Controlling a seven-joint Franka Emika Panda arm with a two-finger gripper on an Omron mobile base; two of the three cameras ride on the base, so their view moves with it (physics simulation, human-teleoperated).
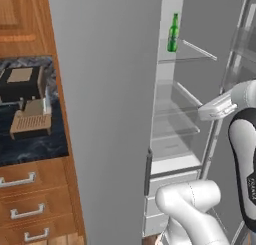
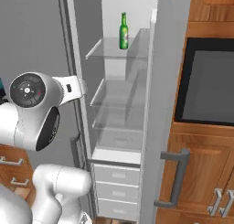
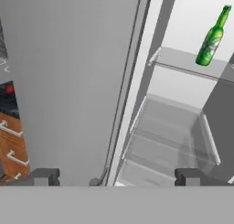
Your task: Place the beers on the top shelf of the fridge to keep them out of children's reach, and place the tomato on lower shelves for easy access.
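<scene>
gaping pincer: the gripper (image 3: 114,176) stands with its jaws spread as wide as they go, dark fingertips (image 3: 42,176) far apart, nothing between them and nothing touched.
pincer place: out in front of the fridge (image 2: 114,127), facing the open compartment and the grey door beside it.
green bottle: the green beer (image 1: 173,33) stands upright on the top shelf (image 2: 109,51), about midway between its front and back edges.
lower shelves: the glass lower shelves (image 2: 114,97) lie bare beneath it.
tomato: a small red tomato (image 3: 9,89) shows at the far left of the hand view, on the dark counter (image 1: 35,144), well apart from the fridge.
</scene>
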